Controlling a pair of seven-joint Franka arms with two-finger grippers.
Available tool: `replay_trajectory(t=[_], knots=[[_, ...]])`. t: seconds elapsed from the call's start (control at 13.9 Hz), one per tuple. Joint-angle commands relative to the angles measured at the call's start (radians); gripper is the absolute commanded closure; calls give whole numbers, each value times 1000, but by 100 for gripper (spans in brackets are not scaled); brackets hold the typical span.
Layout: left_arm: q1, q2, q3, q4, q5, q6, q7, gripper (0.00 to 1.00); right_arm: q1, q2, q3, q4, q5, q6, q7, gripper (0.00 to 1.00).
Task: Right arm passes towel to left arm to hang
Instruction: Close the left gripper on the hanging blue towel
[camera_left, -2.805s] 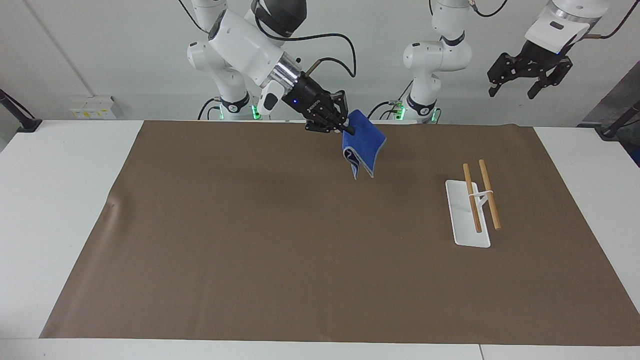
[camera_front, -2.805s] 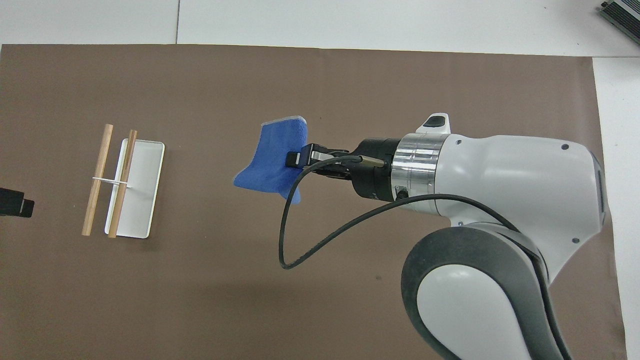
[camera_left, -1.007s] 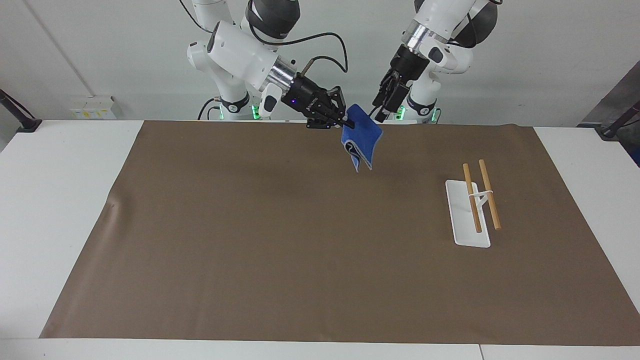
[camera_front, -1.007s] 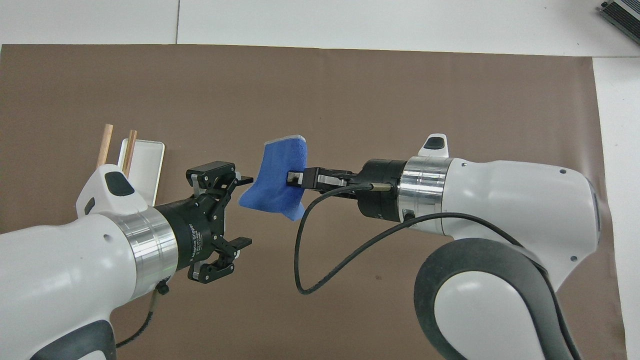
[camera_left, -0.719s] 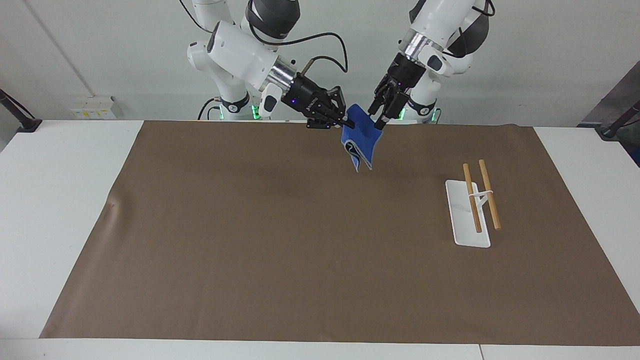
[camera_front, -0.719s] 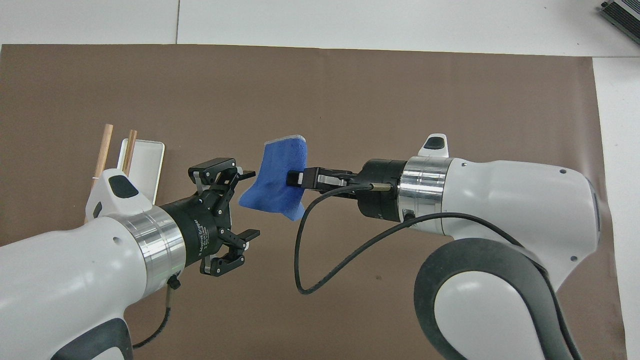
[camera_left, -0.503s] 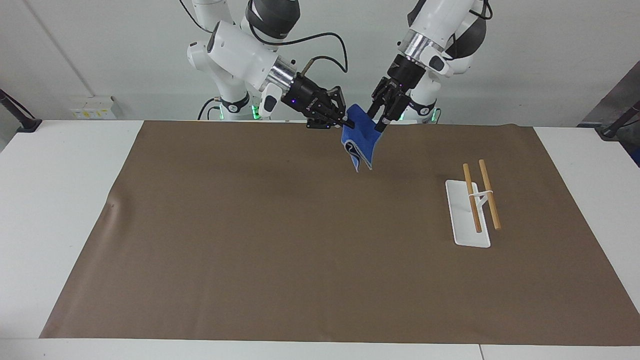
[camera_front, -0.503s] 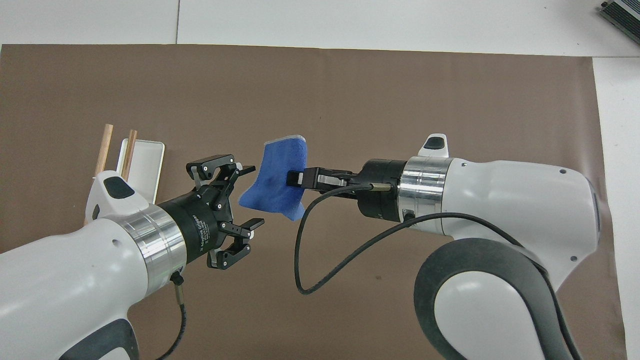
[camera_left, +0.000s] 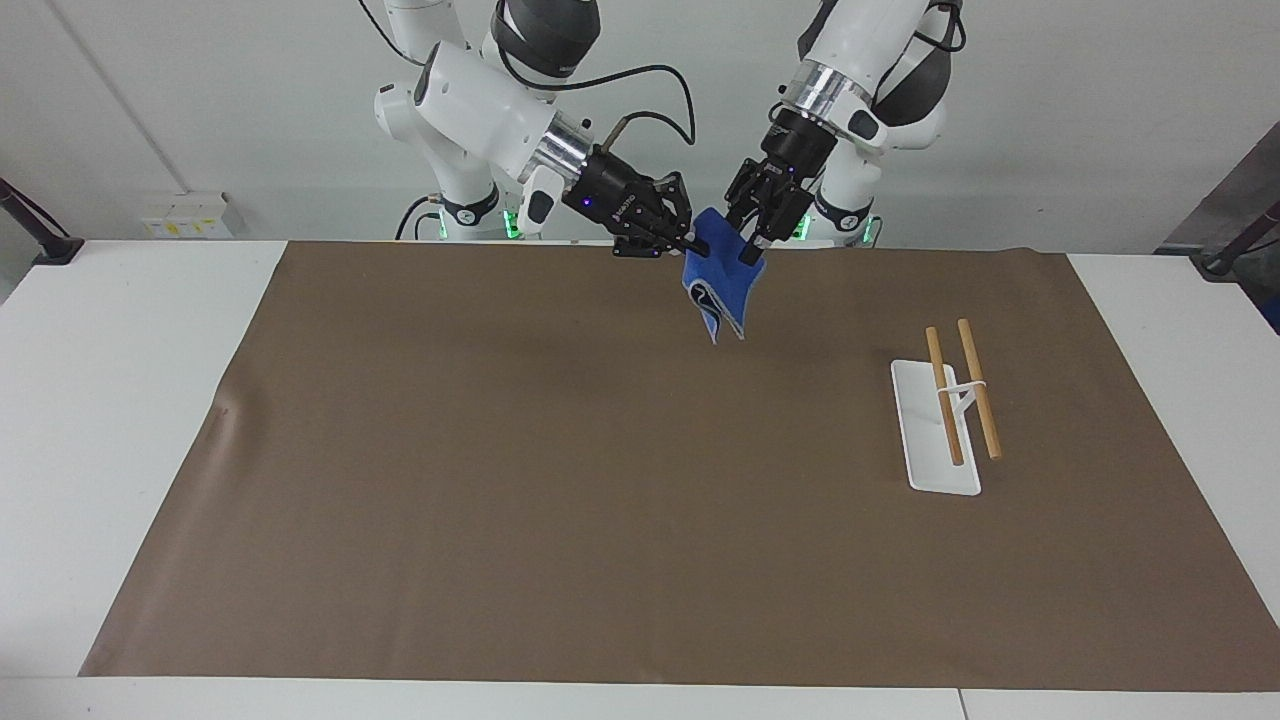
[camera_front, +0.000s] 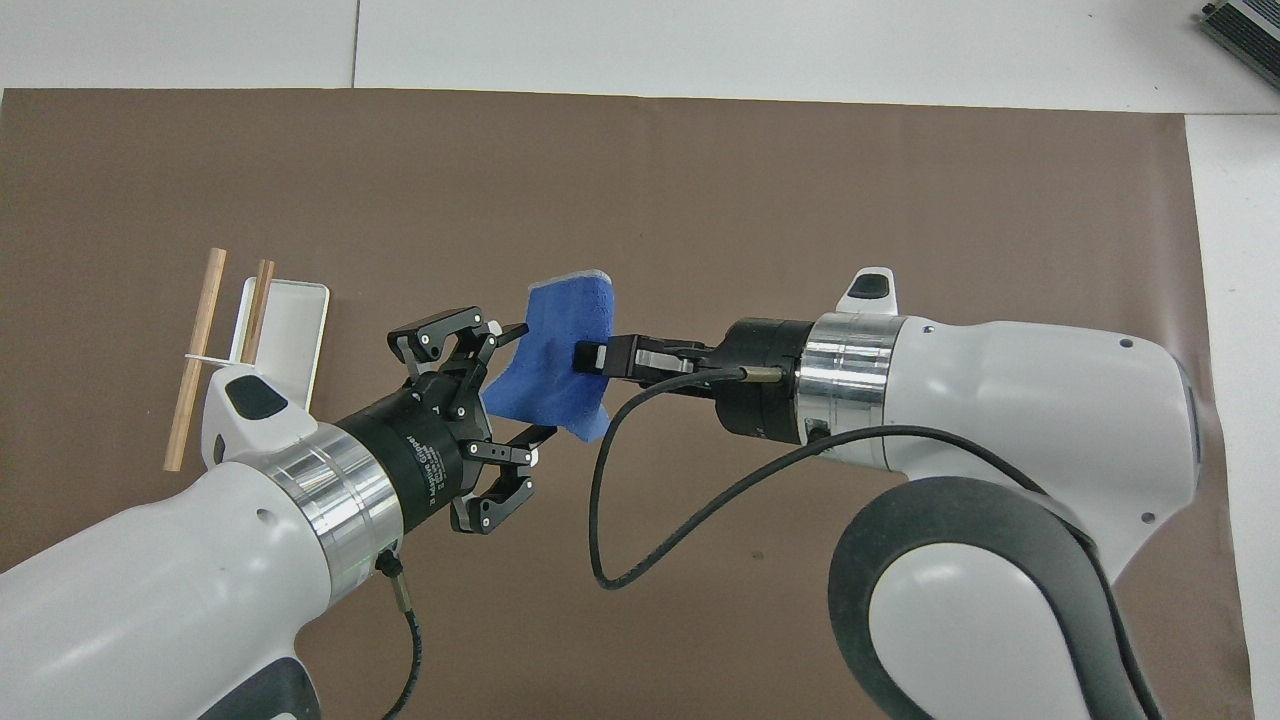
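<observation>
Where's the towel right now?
The towel hangs in the air over the brown mat, pinched by the right gripper, with the left gripper straddling its edge.

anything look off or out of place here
Nothing stands out. The towel hangs folded in the air from the shut right hand, over the brown mat, with the open left hand around its edge. The rack stands upright toward the left arm's end.
</observation>
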Motion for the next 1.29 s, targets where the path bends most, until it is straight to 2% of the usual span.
replay_trajectory(t=[0.0, 0.07, 0.22, 0.43, 0.5, 1.22], knots=[[-10, -6, 2, -38, -17, 79, -15, 25, -2, -21, 2, -21, 23, 12, -35, 100], [-10, -6, 2, -41, -17, 99, -24, 29, -2, -21, 2, -21, 23, 12, -35, 100], [-10, 1, 2, -43, -17, 122, -30, 46, -2, -21, 2, -21, 23, 12, -35, 100], [-10, 5, 2, -43, -17, 147, -32, 93, -2, -21, 2, -21, 23, 13, -35, 100], [-10, 8, 2, -40, -17, 151, -32, 100, -3, -21, 2, -20, 23, 13, -35, 100], [-10, 14, 2, -34, -11, 142, -13, 100, -6, -18, 2, -14, 23, 13, -23, 100]])
